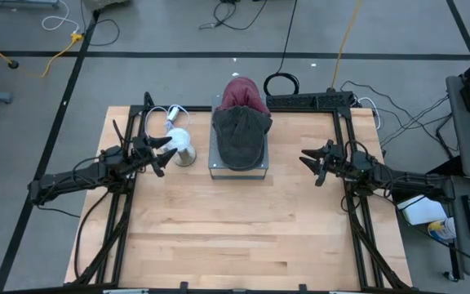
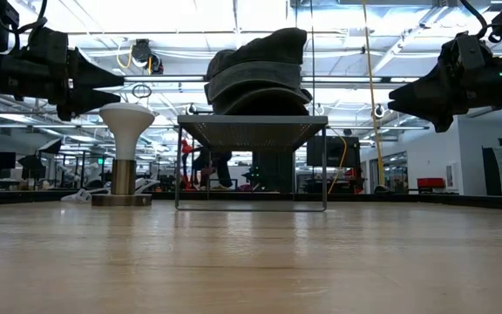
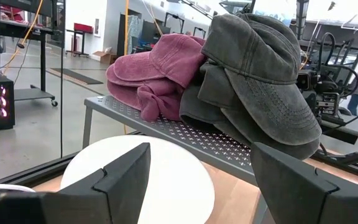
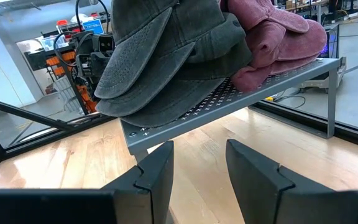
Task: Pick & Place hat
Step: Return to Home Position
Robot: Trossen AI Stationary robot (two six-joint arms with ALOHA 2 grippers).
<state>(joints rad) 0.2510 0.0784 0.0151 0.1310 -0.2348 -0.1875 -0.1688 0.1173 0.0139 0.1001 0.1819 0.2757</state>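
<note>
1. Left gripper (image 1: 164, 155): jaws spread wide, nothing btwn them. In the left wrist view the white stand (image 3: 166, 174) shows thru the gap, but it isn't gripped.
2. Right gripper (image 1: 307, 157): jaws apart w/ a narrower gap, also empty, aimed at the shelf (image 1: 215, 170) from the opposite side.
3. Black caps (image 1: 239, 139): piled one on another on the shelf's front part, brims toward the near edge. Red caps (image 1: 243, 91) are bunched behind them, touching. No loose cap shows on the table (image 1: 235, 237), so stacking looks done, imo.
4. Why: nothing is left to carry, so open, empty jaws fit a rest stance rather than a reach.
5. Pose: both arms reach in from the table's sides, forearms approx level, grippers facing each other across the shelf. Both hang clear of the tabletop at about shelf-top height. The right one is well apart from the shelf; the left one is just beside the stand.
</note>
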